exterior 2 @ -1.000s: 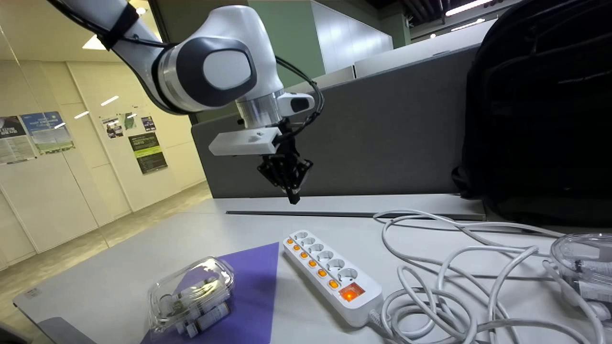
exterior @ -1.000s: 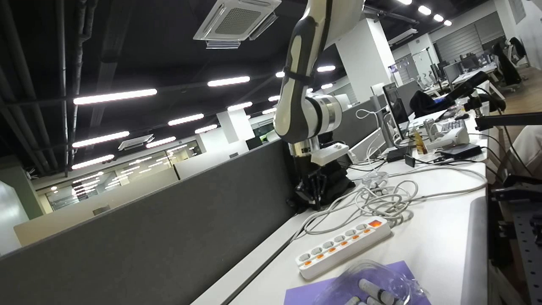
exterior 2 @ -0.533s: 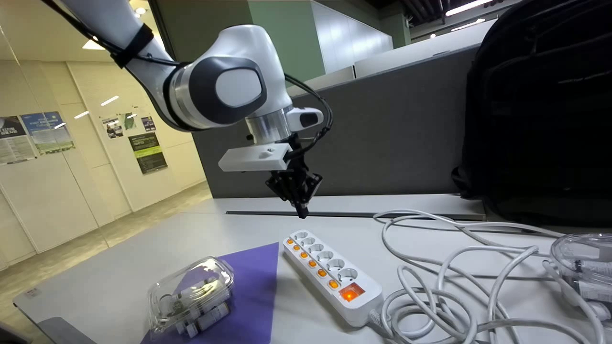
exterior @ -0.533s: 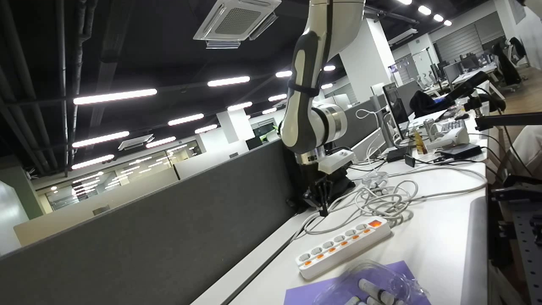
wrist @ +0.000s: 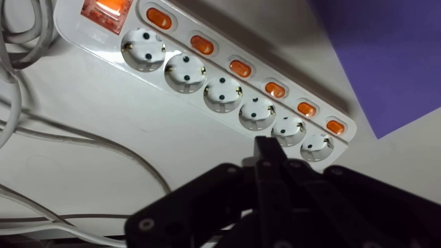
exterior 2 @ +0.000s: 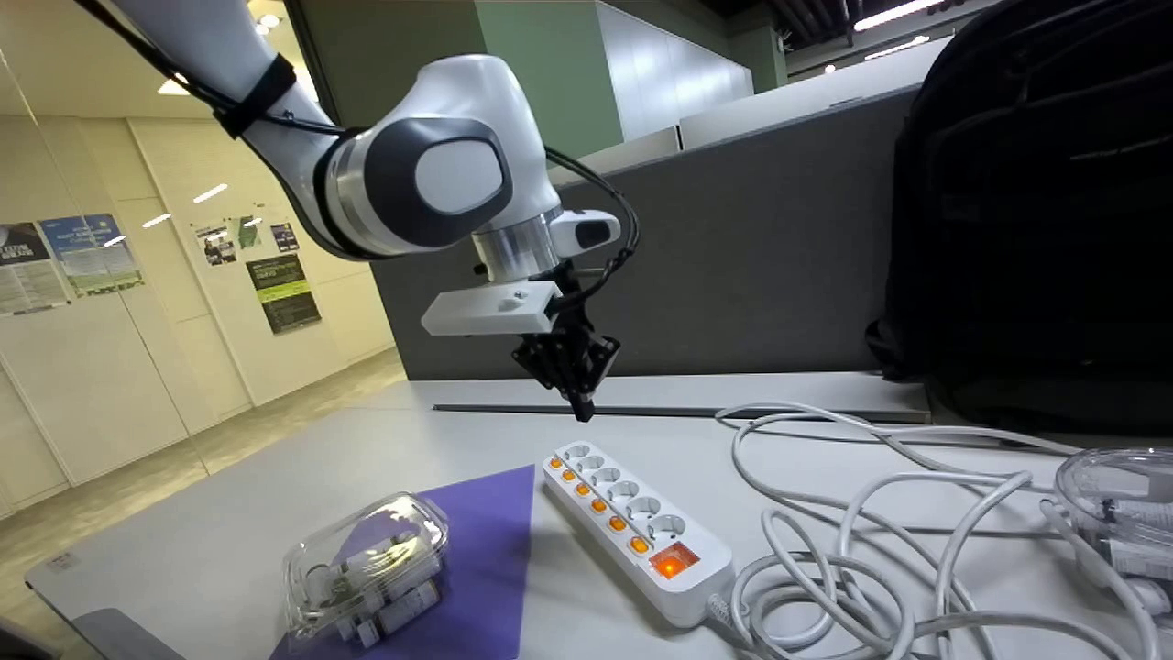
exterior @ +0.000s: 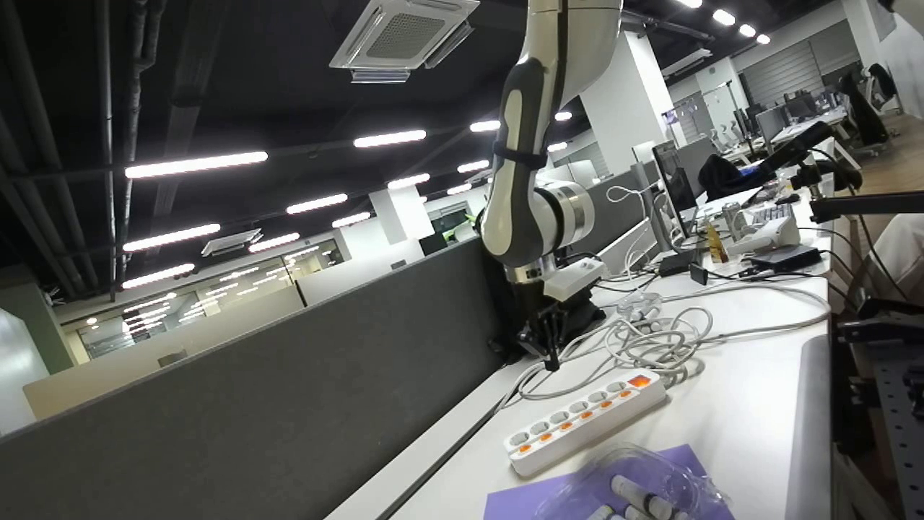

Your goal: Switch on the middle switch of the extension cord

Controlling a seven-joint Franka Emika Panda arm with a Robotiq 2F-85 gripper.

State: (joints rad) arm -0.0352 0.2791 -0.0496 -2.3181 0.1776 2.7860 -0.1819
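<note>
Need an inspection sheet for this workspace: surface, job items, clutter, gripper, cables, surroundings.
Surface: white desk, with a purple sheet lying on it.
Job items: extension cord flat on the desk; six sockets, six small orange switches, one large switch glowing. Whether the small ones are on: cannot tell.
Plugs in sockets: nothing seen.
Clutter: clear box overlapping the purple sheet, small white cylinders inside; another clear container beside the white cable.
Gripper: fingers together, nothing held, above the desk, not touching the extension cord.
Cables: white cable loosely looped near the large-switch end.
Surroundings: grey partition along one side, black bag beside it.
</note>
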